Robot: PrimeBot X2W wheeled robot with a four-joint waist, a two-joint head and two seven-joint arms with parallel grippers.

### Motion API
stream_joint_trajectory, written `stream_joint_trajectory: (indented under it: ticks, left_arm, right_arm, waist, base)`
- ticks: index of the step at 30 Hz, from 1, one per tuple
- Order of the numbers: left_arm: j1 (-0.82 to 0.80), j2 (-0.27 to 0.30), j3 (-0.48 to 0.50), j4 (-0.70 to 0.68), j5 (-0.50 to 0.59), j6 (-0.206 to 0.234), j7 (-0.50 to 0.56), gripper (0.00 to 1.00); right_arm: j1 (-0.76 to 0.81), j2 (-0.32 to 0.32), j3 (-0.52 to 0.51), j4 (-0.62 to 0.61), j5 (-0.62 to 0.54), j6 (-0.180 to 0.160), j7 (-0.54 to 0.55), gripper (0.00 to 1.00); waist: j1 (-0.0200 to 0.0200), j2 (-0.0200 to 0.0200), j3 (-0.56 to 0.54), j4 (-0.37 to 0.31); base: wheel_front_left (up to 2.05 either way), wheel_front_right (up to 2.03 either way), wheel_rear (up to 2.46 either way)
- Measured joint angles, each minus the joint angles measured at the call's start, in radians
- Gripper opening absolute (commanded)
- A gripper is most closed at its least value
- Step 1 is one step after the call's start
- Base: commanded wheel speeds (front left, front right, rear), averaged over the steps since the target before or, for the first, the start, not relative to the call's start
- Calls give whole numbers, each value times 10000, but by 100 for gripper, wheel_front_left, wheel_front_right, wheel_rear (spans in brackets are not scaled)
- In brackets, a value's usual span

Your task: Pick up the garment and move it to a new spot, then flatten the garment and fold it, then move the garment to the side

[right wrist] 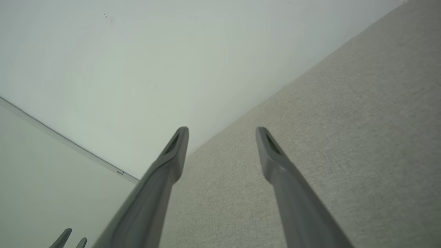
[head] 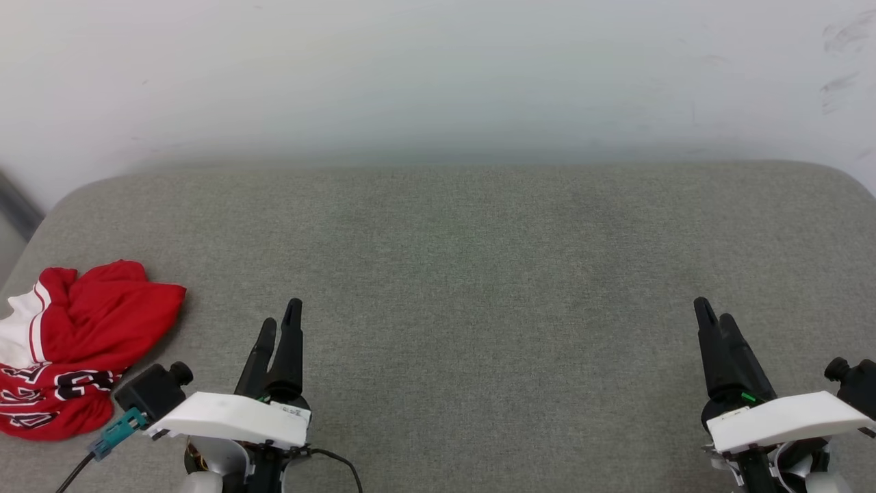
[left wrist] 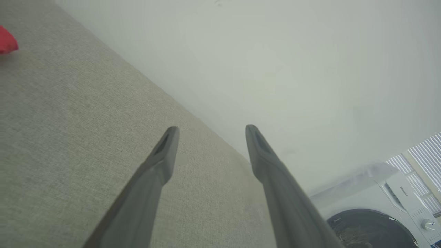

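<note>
The garment (head: 75, 342) is a red jersey with white sleeve fabric and black lettering, lying crumpled at the near left of the grey padded surface (head: 479, 274). A red edge of the garment (left wrist: 7, 41) shows at the far left of the left wrist view. My left gripper (head: 279, 327) hovers to the right of it, apart from it, open with nothing between its fingers (left wrist: 165, 151). Far off at the lower right, my right gripper (head: 715, 316) is open and empty too, its fingers (right wrist: 175, 151) spread over bare fabric.
A white wall (head: 438, 75) rises behind the grey surface's rounded far edge. A white washing machine (left wrist: 379, 210) stands beyond the surface in the left wrist view. The left gripper's fingertips (right wrist: 67, 238) peek into the right wrist view's bottom left.
</note>
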Motion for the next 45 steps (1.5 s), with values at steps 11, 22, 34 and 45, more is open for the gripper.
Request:
stream_joint_trajectory:
  ticks: [11,22,34,45]
  left_arm:
    - [-64,35,-182,42,2144,130,-351,100]
    - [-91,82,-370,79,3685,297,-679,100]
    - [-124,113,-558,397,4974,430,-968,100]
    - [-232,136,-756,631,6057,566,-1223,100]
  right_arm:
    - [15,-15,-40,-205,-1998,0,-96,100]
    - [50,-2,-40,-242,-3670,2,-192,100]
    - [117,46,-71,-257,-5218,2,-314,100]
    - [160,92,-81,-341,-6389,2,-433,100]
  waist:
    - [1,0,10,18]
    - [0,0,18,48]
    - [1,0,-2,64]
    - [1,0,-9,115]
  base:
    - [0,0,0]
    - [0,0,0]
    - [0,0,0]
    - [0,0,0]
